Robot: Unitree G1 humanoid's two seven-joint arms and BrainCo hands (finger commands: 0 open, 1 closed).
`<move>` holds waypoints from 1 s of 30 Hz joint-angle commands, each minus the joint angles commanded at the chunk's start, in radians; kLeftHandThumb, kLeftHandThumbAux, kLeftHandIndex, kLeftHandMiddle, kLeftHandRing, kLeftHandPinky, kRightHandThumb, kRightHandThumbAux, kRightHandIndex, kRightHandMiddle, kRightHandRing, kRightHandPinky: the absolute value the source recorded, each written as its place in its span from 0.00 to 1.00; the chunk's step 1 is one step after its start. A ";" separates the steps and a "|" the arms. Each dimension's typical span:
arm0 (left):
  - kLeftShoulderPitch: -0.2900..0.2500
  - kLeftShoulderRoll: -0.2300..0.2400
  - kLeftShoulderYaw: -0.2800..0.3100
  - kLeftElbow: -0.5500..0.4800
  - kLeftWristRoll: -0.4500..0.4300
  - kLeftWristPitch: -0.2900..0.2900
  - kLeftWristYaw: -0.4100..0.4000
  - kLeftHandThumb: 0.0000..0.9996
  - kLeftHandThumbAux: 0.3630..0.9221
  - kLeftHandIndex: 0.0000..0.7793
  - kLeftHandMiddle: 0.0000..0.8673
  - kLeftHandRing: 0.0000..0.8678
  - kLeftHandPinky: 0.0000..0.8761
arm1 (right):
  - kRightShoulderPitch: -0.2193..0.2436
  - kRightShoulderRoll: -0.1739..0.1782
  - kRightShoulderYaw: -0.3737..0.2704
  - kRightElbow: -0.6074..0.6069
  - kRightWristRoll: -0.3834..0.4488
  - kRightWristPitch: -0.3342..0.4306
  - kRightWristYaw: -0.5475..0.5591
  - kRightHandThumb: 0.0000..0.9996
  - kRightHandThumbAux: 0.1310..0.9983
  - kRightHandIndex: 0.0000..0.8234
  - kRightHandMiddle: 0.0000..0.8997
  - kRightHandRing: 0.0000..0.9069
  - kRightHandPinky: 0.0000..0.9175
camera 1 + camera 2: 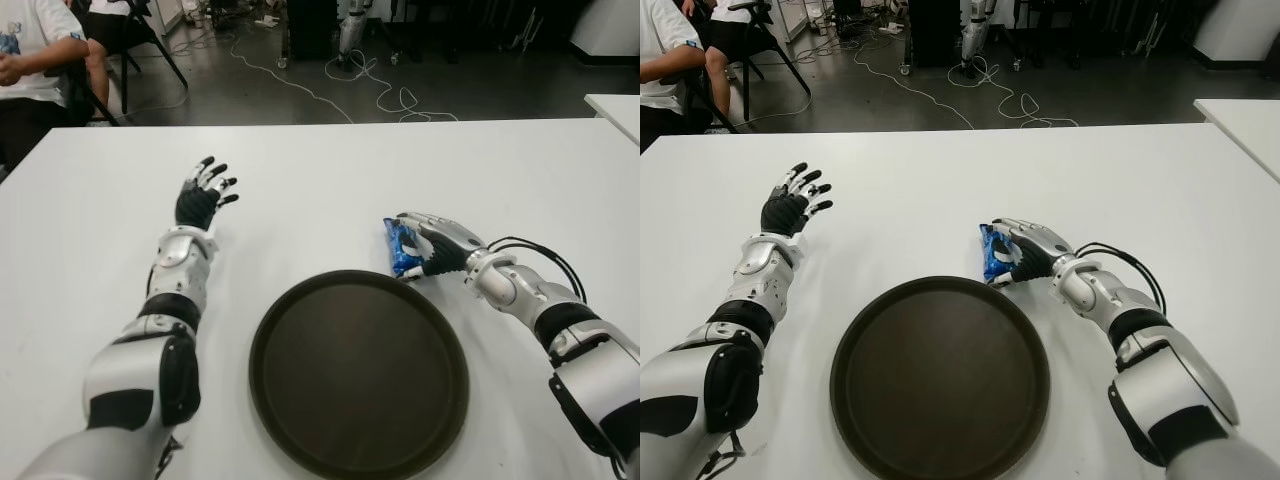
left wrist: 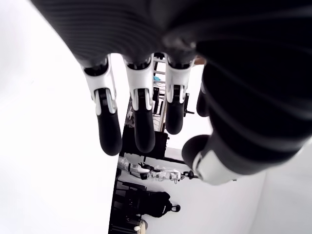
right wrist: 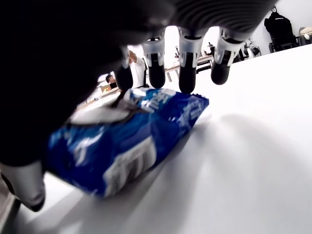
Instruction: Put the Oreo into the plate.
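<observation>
Where things lie on the white tabletop [image 1: 330, 180]:
Count: one blue Oreo packet [image 1: 401, 246], one dark round plate [image 1: 358, 372].
Oreo packet: under right robot hand [image 1: 432, 247], fingers curled over it, beside plate's rim.
Left robot hand [image 1: 202, 194]: fingers spread, empty, left of plate.

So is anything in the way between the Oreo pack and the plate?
Nothing visible. The Oreo pack lies on the white table just beyond the plate's far right rim, with the right hand around it. The left hand shows far off, left of the plate.

Silver-shelled arms with black joints end in each black-palmed hand [image 1: 203, 195], white-knuckled fingers [image 2: 109, 126]; black cables [image 1: 545, 258] loop the right wrist.
</observation>
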 joint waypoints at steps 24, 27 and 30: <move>-0.001 -0.008 0.005 -0.002 -0.003 0.002 0.017 0.18 0.71 0.17 0.22 0.28 0.39 | 0.008 -0.002 0.010 -0.005 -0.001 -0.006 -0.027 0.00 0.58 0.13 0.11 0.13 0.12; -0.001 -0.007 0.003 -0.002 0.000 0.001 0.019 0.18 0.70 0.17 0.22 0.28 0.38 | 0.008 -0.006 0.021 -0.007 -0.012 -0.003 -0.051 0.00 0.66 0.15 0.14 0.17 0.20; 0.000 -0.007 0.001 -0.003 0.001 -0.001 0.018 0.18 0.70 0.17 0.22 0.28 0.39 | 0.006 -0.012 0.033 -0.010 -0.024 -0.002 -0.073 0.02 0.73 0.18 0.19 0.21 0.25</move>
